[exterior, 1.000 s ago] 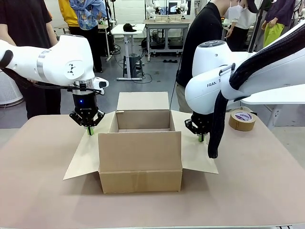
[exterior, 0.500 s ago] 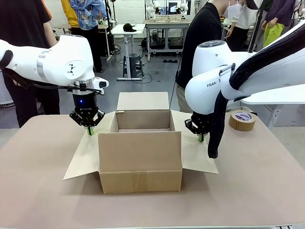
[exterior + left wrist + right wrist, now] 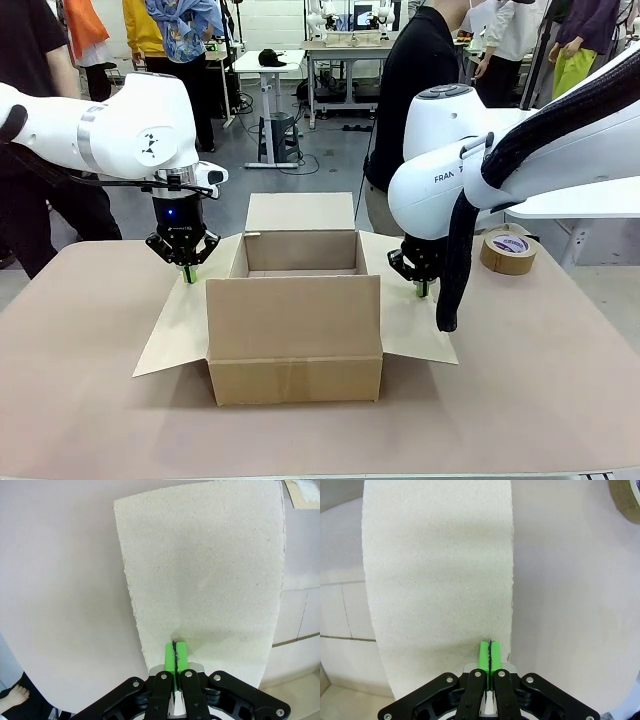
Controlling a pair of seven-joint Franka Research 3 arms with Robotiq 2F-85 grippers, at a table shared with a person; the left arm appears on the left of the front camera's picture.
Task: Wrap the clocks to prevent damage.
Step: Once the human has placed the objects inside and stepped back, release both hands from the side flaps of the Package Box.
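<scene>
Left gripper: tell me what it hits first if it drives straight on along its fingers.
The left gripper, pads shut, points down at the cardboard flap folded out from the box. It would meet that flap first; the flap looks close, though depth is unclear.

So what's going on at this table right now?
An open cardboard box sits on the table, flaps spread. The left claw, closed, points down at the left flap, and the right claw does the same at the right flap, seemingly pinning them open. A tape roll lies to the right.
</scene>
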